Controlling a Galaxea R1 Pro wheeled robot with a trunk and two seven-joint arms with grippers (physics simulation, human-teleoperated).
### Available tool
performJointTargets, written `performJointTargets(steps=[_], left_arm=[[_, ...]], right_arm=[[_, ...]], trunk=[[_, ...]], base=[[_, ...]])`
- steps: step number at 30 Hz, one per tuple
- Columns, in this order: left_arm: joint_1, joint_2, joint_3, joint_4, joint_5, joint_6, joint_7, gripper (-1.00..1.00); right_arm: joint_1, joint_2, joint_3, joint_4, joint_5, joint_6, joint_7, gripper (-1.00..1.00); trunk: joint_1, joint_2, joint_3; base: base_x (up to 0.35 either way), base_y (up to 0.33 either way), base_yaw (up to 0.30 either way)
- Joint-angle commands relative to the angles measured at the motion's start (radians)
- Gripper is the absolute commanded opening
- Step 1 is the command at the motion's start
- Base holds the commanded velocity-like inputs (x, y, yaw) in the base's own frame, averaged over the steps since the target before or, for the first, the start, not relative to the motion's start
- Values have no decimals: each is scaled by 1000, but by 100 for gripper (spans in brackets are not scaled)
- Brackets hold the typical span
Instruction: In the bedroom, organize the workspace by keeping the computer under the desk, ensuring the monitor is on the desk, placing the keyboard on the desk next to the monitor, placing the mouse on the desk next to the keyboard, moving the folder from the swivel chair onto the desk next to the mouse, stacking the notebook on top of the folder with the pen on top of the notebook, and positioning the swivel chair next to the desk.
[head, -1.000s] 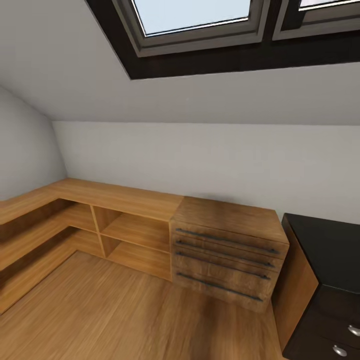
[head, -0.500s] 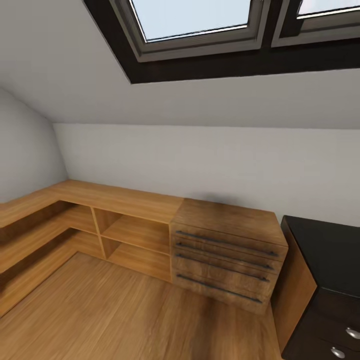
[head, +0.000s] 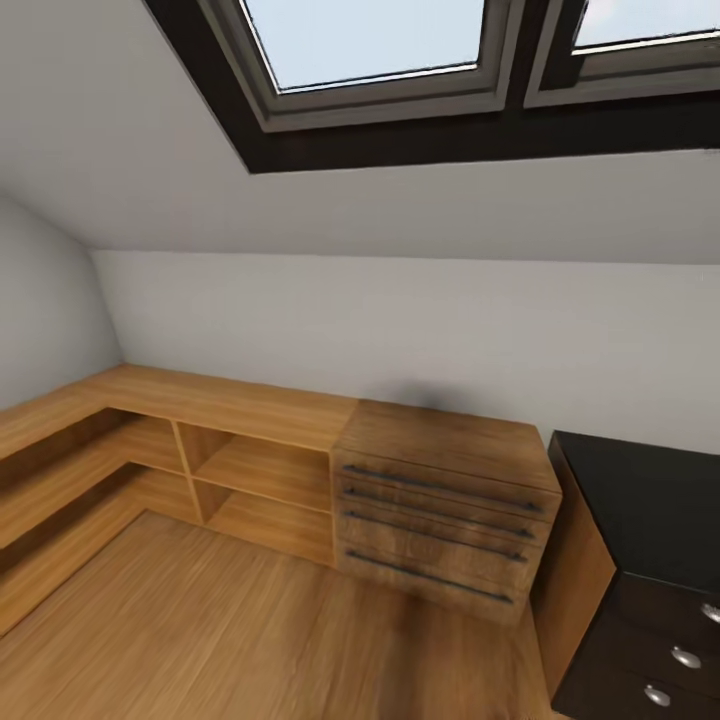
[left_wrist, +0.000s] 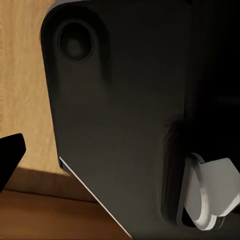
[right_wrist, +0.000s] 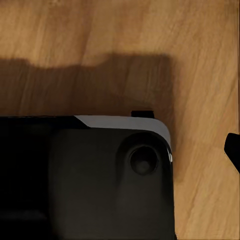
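Head view of the bedroom corner under two skylights (head: 370, 40). A low wooden shelf unit (head: 200, 450) runs along the wall, with a wooden chest of drawers (head: 440, 500) just beside it. At the right edge stands one end of the black desk (head: 650, 500), its drawers with silver knobs (head: 685, 657) facing the camera; its top runs away toward the wall and out of frame to the right, so its long axis cannot be judged. The visible part of the desk top is bare. As far as these views show, no step of the task can be confirmed as done; the robot appears to be on its way. Both wrist views show dark robot body panels over the wooden floor (right_wrist: 120, 30); finger spread cannot be told for either gripper.
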Motion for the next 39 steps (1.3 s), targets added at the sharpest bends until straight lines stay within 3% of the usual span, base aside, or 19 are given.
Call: performJointTargets(steps=[1,7,9,16,22,25,28,32,35,39], left_arm=[[0,0,-1,-2,-2,0,-1,100],[0,6,0,-16,-2,0,0,100],[0,22,0,-78,0,0,1,100],[0,32,1,-123,1,-1,1,100],[0,54,7,-149,8,-95,4,100],[0,57,28,-152,36,-141,5,100],[0,63,75,-153,117,-230,5,100],[0,73,101,-155,211,-267,4,100],[0,80,106,-155,240,-287,4,100],[0,102,110,-155,264,-378,1,100]], right_arm=[[-1,1,-1,-10,-4,-8,0,100],[0,1,-3,-47,-8,-31,0,100],[0,1,-3,-69,-9,-84,1,100],[-1,3,-4,-75,-9,-180,4,100],[-2,0,-4,-145,-9,-258,5,100],[-2,0,-5,-165,-8,-270,5,100],[-2,-1,-4,-184,-7,-277,6,100],[-2,-2,-3,-210,-3,-278,6,100],[-2,-2,-3,-216,-2,-278,6,100],[-2,-3,0,-222,4,-282,7,100]], trunk=[[-4,7,2],[-27,49,18],[-35,63,24],[-61,112,46],[-84,154,65],[-96,175,74],[-107,196,83],[-123,224,96],[-130,238,102],[-130,238,102]], base=[[0,0,-239],[0,0,-247],[0,0,-275],[0,0,-289],[0,0,-298],[0,0,-299],[0,0,-300],[0,0,-300],[0,0,-300],[0,0,-292]])
